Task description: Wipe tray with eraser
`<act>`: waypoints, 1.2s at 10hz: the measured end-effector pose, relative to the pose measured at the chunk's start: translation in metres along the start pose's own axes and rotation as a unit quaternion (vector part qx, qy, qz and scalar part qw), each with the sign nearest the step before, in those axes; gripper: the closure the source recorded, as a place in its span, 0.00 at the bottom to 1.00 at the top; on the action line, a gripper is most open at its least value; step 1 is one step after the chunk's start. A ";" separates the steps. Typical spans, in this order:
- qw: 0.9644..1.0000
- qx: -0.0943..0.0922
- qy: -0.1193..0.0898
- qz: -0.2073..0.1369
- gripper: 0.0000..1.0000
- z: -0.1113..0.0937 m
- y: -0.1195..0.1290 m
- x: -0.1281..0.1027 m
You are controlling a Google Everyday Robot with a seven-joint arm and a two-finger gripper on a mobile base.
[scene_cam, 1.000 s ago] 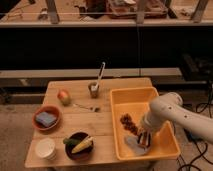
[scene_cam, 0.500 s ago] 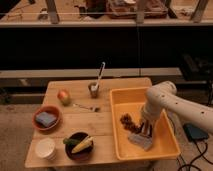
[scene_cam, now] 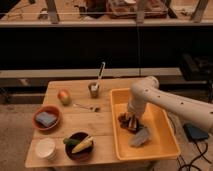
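Observation:
The yellow tray (scene_cam: 167, 127) sits on the right side of the wooden table (scene_cam: 75, 122). My white arm reaches in from the right. My gripper (scene_cam: 131, 120) is low in the tray's left half, over a dark brown clump (scene_cam: 123, 119). A grey block-like thing, apparently the eraser (scene_cam: 140, 137), lies on the tray floor just in front and to the right of the gripper. I cannot tell whether the gripper touches it.
A cup with a white utensil (scene_cam: 94, 89), an apple (scene_cam: 63, 96) and a spoon (scene_cam: 87, 107) lie left of the tray. A red bowl with a blue sponge (scene_cam: 46, 119), a dark bowl with corn (scene_cam: 80, 145) and a white cup (scene_cam: 46, 148) stand front left.
My gripper has moved left and toward the back of the tray, from over the grey thing to the dark clump. The grey thing has shifted only slightly.

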 end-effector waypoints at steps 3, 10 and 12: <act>0.998 0.035 -0.008 -0.053 0.99 0.013 -0.071 -0.014; 0.996 0.035 -0.025 -0.077 0.99 0.019 -0.073 -0.051; 0.998 0.016 -0.025 -0.050 0.99 0.012 -0.034 -0.076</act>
